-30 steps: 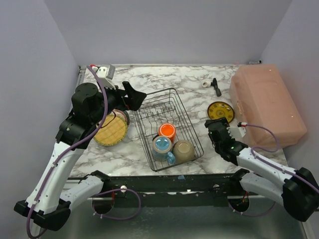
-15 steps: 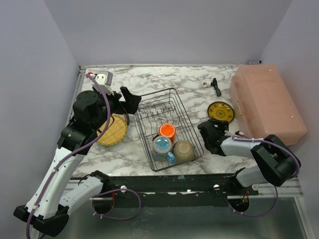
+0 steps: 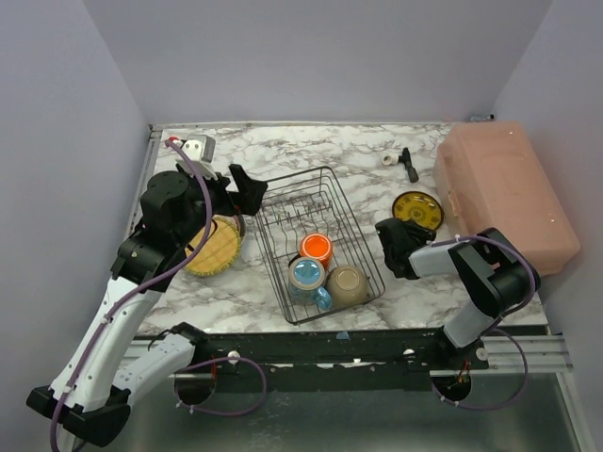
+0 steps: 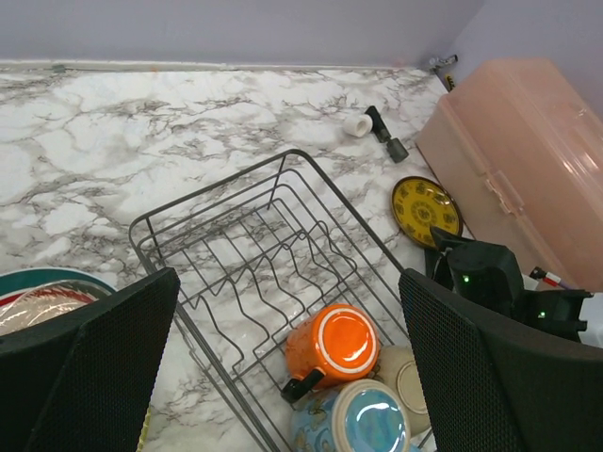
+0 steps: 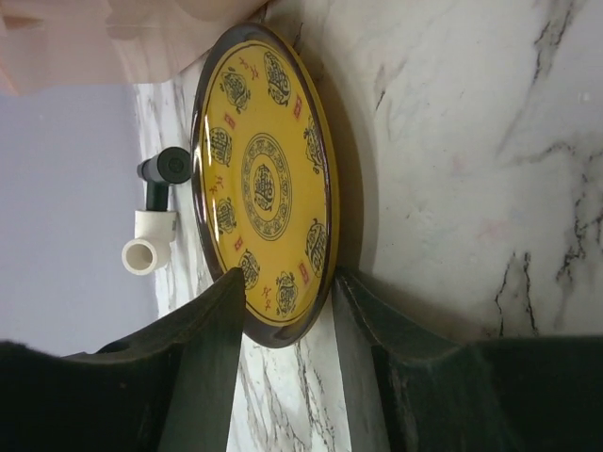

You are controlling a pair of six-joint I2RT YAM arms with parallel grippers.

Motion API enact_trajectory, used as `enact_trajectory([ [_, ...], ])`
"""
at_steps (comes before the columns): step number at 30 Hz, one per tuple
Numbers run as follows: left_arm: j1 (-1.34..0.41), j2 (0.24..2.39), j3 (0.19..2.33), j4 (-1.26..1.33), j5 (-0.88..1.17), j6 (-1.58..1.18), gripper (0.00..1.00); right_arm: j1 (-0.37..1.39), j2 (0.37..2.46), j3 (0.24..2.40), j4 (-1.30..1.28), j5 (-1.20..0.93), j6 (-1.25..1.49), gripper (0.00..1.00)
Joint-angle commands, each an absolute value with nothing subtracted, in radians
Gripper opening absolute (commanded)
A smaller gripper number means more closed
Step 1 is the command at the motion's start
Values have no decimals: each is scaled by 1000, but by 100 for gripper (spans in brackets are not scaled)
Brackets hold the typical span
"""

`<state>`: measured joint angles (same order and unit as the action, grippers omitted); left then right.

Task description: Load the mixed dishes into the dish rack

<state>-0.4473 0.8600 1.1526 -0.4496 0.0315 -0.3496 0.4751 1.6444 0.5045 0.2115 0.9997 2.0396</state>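
The small plate point(image 3: 418, 209), glossy yellow with a dark rim and printed emblems, lies flat on the marbled table point(image 3: 367, 174) at 2 o'clock from the thin-wire dish rack point(image 3: 294, 179). The right gripper point(image 5: 289, 278) has a finger on each side of the plate's near rim (whether they press it, I cannot tell). A second ago it hung apart at the plate's 6 o'clock. The left gripper point(image 4: 287, 275) is spread wide above the rack's 10 o'clock corner. The orange mug point(image 3: 316, 249), blue mug point(image 3: 306, 275) and round bowl point(image 3: 347, 284) fill the rack's near end. The smooth pink box point(image 3: 504, 193) stands near the plate at 3 o'clock, and bare marble lies at 9 o'clock.
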Motion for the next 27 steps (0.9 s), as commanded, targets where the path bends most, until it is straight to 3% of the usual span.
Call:
enact_trajectory([
  [1,-451,870,1135,-422,-30,-316,98,457,1714,472,179,918,2001,45],
  [6,-451,890,1127,-421,-87,-284,99,440,1720,464,242,896,1946,42],
  [8,-451,896,1125,-419,-94,-278,99,433,1727,466,257,890,1938,36],
  [13,-452,900,1121,-417,-104,-264,98,426,1712,458,260,851,1928,7],
  [18,-454,897,1115,-410,-106,-259,99,426,1650,391,311,812,1876,0],
  [27,-459,898,1114,-408,-88,-261,99,426,1438,303,356,756,1644,0],
])
